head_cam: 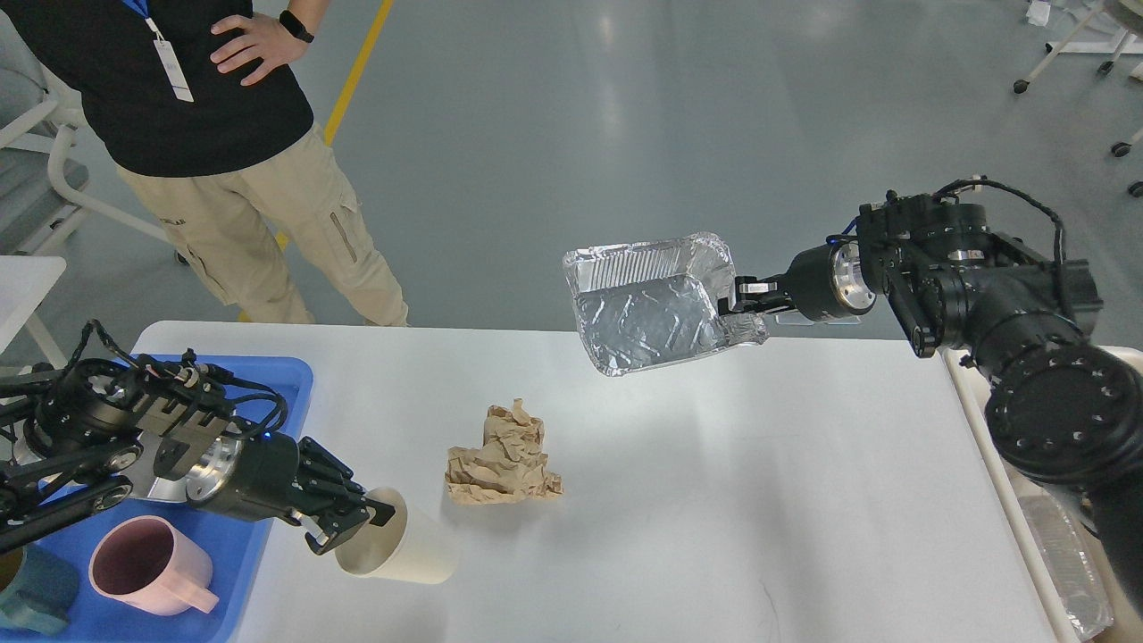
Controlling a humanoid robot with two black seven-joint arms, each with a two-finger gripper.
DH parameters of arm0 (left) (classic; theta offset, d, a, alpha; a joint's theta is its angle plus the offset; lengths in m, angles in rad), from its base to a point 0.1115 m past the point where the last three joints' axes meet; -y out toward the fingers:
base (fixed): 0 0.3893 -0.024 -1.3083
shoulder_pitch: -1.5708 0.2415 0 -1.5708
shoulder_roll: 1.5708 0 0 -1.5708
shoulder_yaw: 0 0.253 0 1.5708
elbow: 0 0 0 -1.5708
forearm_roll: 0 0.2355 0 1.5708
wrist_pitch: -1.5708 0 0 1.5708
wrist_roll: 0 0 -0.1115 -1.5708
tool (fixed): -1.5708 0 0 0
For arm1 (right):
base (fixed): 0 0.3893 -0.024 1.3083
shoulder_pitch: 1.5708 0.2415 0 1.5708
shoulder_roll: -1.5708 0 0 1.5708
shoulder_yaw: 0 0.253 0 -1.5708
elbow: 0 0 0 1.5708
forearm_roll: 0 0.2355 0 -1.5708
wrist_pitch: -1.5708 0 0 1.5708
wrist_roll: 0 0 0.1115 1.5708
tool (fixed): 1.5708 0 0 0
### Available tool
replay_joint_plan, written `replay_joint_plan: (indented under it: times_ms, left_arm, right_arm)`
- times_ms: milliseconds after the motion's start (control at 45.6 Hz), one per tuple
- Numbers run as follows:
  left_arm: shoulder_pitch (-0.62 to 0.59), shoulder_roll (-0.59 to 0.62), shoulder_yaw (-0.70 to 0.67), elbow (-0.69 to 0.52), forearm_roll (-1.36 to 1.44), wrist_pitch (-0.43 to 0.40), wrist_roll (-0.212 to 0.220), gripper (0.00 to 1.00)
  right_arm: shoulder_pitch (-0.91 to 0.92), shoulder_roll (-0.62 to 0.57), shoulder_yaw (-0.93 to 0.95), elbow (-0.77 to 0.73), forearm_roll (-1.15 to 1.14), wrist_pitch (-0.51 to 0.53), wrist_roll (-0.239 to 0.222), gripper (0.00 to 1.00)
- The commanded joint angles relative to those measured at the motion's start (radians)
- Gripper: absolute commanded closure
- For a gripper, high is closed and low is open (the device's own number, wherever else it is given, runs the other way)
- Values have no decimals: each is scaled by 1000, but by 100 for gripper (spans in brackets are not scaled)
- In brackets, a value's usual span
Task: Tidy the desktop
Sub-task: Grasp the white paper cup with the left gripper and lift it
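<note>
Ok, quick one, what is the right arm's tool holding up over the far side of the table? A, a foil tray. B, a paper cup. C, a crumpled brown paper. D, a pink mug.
A: the right tool is shut on the rim of the foil tray, held in the air above the desktop, while the crumpled paper lies on the surface.

Readable text: none anywhere in view.
Badge (170, 67) on the bystander's lanyard: print too small to read.
</note>
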Motion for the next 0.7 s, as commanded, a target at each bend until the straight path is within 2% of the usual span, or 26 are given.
replay_joint_plan:
  times_ms: [0, 153, 439, 680]
  left_arm:
    - [-9, 25, -32, -12, 0, -1, -5, 97]
    - [-15, 39, -124, -13, -77, -11, -12, 98]
    - [-50, 33, -346, 22, -293, -54, 2, 98]
    - [-165, -13, -388, 129, -418, -61, 7, 97]
  right_arm:
    - [28, -39, -4, 122, -3, -55, -7, 100]
    - [70, -99, -14, 262, -1, -118, -19, 100]
    - [101, -96, -15, 262, -3, -109, -17, 100]
    - [108, -81, -14, 265, -4, -101, -16, 100]
